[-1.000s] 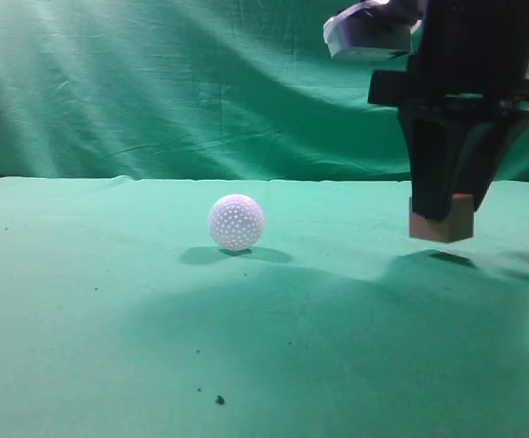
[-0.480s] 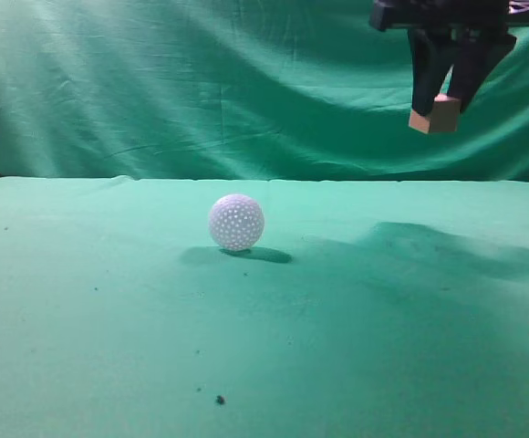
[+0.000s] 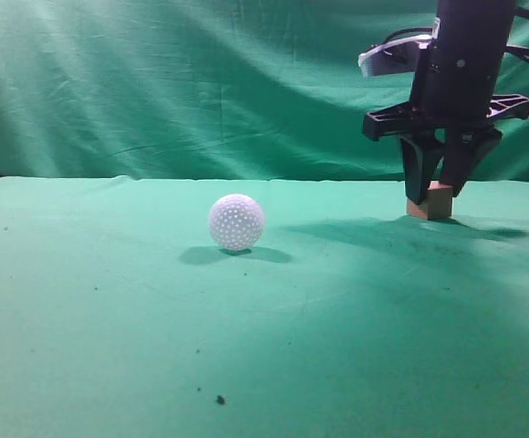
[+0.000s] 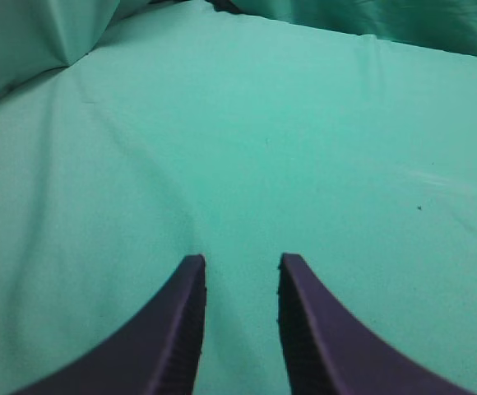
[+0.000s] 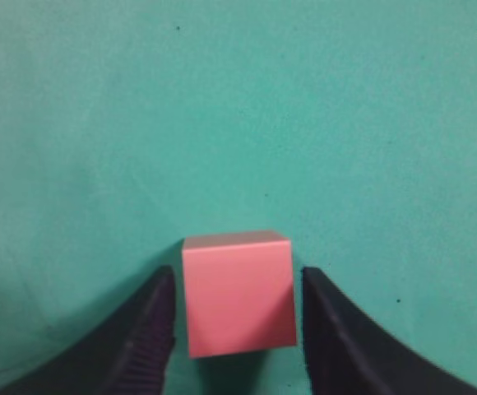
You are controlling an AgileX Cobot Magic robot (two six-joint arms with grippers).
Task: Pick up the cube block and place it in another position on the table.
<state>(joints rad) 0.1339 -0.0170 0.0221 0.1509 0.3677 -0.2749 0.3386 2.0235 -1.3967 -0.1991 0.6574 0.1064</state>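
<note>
The cube block (image 3: pixel 440 206) sits on the green table (image 3: pixel 109 319) at the far right, toward the back. My right gripper (image 3: pixel 435 197) points straight down with one finger on each side of it. In the right wrist view the pink-topped cube block (image 5: pixel 238 292) lies between the fingers of the right gripper (image 5: pixel 237 271), with a thin strip of cloth showing on each side, so the jaws are open and off it. My left gripper (image 4: pixel 241 259) is open and empty over bare cloth and does not show in the exterior view.
A white dimpled ball (image 3: pixel 236 222) rests on the table to the left of the cube. The wrinkled green backdrop curtain (image 3: pixel 155 82) hangs behind the table's far edge. A few dark specks (image 3: pixel 219 399) lie near the front.
My right gripper lifted the cube high, then came down farther back on the table. The cube now rests on the cloth with the jaws slightly apart. The ball has not moved.
</note>
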